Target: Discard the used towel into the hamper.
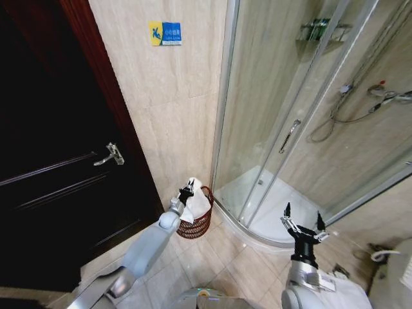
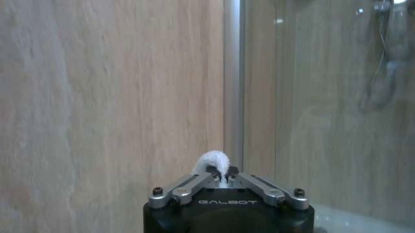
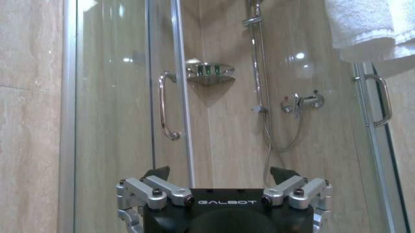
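Since your left gripper [image 1: 187,192] is sitting right over the hamper [image 1: 198,226] with the towel [image 1: 197,205] pinched in it, you're basically at the drop step. In the left wrist view the jaws are closed down narrow, with a little tuft of white terry [image 2: 213,161] poking out between the fingertips — so the grip looks solid.

The hamper is the reddish-brown wire basket on the floor, tucked in the corner between the tiled wall and the shower enclosure [image 1: 277,129], just beside the dark door [image 1: 58,161]. The towel hangs from the gripper with its lower part down inside the rim, so it looks partly in already. Can't tell if anything else is in the basket — the towel covers the opening.

My read on the next move: you just need to open the fingers and let it fall, making sure the cloth doesn't drape over the rim.

Your right gripper [image 1: 302,225] is idle off by the shower tray, fingers spread wide, holding nothing.
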You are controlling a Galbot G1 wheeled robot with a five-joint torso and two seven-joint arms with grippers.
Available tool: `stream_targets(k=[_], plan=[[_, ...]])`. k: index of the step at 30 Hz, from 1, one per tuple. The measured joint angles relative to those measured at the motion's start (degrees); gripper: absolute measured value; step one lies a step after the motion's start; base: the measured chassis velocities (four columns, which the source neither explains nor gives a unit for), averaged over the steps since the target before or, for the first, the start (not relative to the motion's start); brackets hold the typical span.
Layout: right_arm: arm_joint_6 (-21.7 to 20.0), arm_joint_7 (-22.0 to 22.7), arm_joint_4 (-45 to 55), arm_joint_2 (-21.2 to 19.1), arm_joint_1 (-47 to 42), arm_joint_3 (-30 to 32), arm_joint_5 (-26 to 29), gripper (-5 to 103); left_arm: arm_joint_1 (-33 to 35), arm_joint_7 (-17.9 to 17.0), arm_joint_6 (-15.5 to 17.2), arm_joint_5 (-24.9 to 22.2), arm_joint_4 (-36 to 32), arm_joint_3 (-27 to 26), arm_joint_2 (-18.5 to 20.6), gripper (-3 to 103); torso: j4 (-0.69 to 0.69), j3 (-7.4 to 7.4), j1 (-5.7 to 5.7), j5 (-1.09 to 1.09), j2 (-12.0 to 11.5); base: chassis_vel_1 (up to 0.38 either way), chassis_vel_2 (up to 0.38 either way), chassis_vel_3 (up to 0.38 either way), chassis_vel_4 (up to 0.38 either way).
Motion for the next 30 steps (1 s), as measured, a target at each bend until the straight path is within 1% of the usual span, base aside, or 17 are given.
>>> stream_targets(k=[2,5,6,9,10,13,14,17,18,21,22,25,26,27,30], plan=[[0.1,-0.1,-0.1,0.0,0.0,0.0,0.0,100,-0.2,0.1,-0.2,0.2,0.8,0.4,0.0,2,0.0,0.0,0.0,0.0,0.0,0.0,0.0,0.0,0.0],[0.6,-0.3,-0.3,0.0,-0.3,0.0,0.0,100,-1.0,0.8,-1.6,1.8,4.7,1.7,-0.2,2,0.0,0.0,0.0,0.0,0.0,0.0,0.0,0.0,0.0],[0.6,-0.3,-0.3,0.0,-0.3,0.0,0.0,100,-1.0,0.8,-1.6,1.8,4.7,1.7,-0.2,2,0.0,0.0,0.0,0.0,0.0,0.0,0.0,0.0,0.0],[0.8,-0.6,-0.3,0.0,-0.9,0.0,-0.4,100,-2.4,1.6,-4.0,5.0,10.6,2.7,-1.8,2,0.01,0.0,0.0,0.0,0.0,0.0,0.0,0.0,0.0],[0.8,-0.6,-0.3,0.0,-0.9,0.0,-0.4,100,-2.4,1.6,-4.0,5.0,10.6,2.7,-1.8,2,0.01,0.0,0.0,0.0,0.0,0.0,0.0,0.0,0.0],[0.8,-0.7,0.0,0.0,-1.3,0.0,-0.9,100,-4.0,2.4,-6.7,9.8,16.0,2.9,-4.1,2,0.0,0.0,0.0,0.0,0.0,0.0,0.0,0.0,0.0],[0.8,-0.7,0.0,0.0,-1.3,0.0,-0.9,100,-4.0,2.4,-6.7,9.8,16.0,2.9,-4.1,2,0.0,0.0,0.0,0.0,0.0,0.0,0.0,0.0,0.0],[0.6,-0.8,0.5,0.0,-1.4,0.0,-1.4,100,-6.5,2.8,-9.4,13.8,22.5,2.6,-7.0,2,0.0,0.0,0.0,0.01,0.0,0.0,0.0,0.0,0.0],[0.6,-0.8,0.5,0.0,-1.4,0.0,-1.4,100,-6.5,2.8,-9.4,13.8,22.5,2.6,-7.0,2,0.0,0.0,0.0,0.01,0.0,0.0,0.0,0.0,0.0],[0.8,-1.6,0.9,0.0,-1.7,0.0,-1.4,100,-8.7,3.4,-10.7,16.3,28.0,2.9,-9.2,2,0.01,0.0,0.0,0.01,0.0,0.0,0.0,0.0,0.0],[0.8,-1.6,0.9,0.0,-1.7,0.0,-1.4,100,-8.7,3.4,-10.7,16.3,28.0,2.9,-9.2,2,0.01,0.0,0.0,0.01,0.0,0.0,0.0,0.0,0.0],[1.9,-2.8,1.0,0.0,-2.0,0.0,-1.5,100,-10.9,3.9,-11.9,19.3,34.6,2.4,-11.6,2,0.0,0.01,0.0,0.01,0.0,0.0,0.0,0.0,0.0],[1.9,-2.8,1.0,0.0,-2.0,0.0,-1.5,100,-10.9,3.9,-11.9,19.3,34.6,2.4,-11.6,2,0.0,0.01,0.0,0.01,0.0,0.0,0.0,0.0,0.0],[2.3,-3.3,1.2,0.0,-2.1,0.0,-1.6,100,-11.7,4.2,-12.2,20.2,36.6,2.3,-12.4,2,0.0,0.0,0.0,0.01,0.0,0.0,0.0,0.0,0.0],[2.6,-3.7,1.2,0.0,-2.2,0.0,-1.6,100,-12.4,4.5,-12.3,20.8,38.5,2.8,-13.0,2,0.0,0.01,0.0,0.01,0.0,0.0,0.0,0.0,0.0]])
